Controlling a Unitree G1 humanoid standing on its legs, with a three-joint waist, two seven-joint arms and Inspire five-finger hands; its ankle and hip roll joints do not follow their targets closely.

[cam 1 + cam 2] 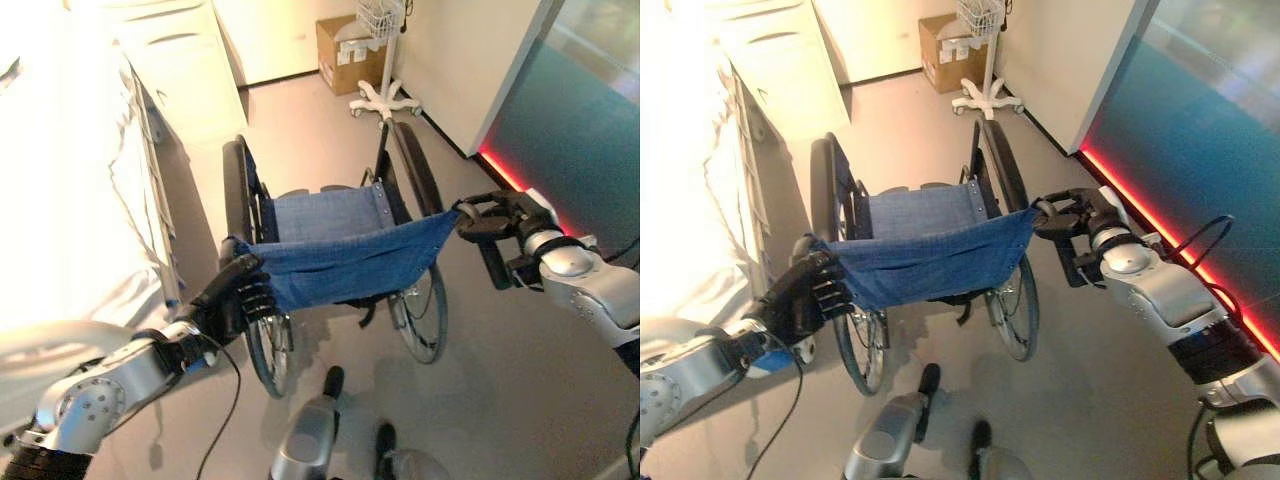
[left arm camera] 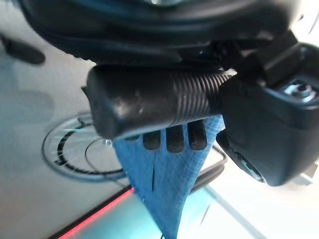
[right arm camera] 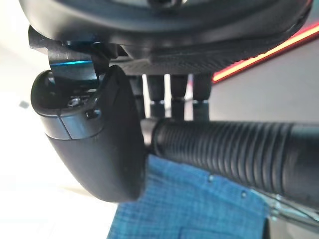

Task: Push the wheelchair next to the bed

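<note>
The wheelchair (image 1: 340, 250) has a blue cloth back and seat and big black wheels, and faces away from me on the grey floor. My left hand (image 1: 235, 295) is shut on its left push handle (image 2: 149, 102), whose ribbed black grip lies inside the curled fingers (image 2: 174, 139). My right hand (image 1: 495, 225) is shut on the right push handle (image 3: 234, 152) at the other corner of the cloth back. The bed (image 1: 70, 190), covered in white sheets, runs along the left side, close beside the wheelchair's left wheel (image 1: 238, 190).
A white cabinet (image 1: 180, 60) stands beyond the bed's far end. At the back are a cardboard box (image 1: 345, 55) and a white wheeled stand (image 1: 385, 95). A teal wall panel (image 1: 570, 130) with a red light strip runs along the right.
</note>
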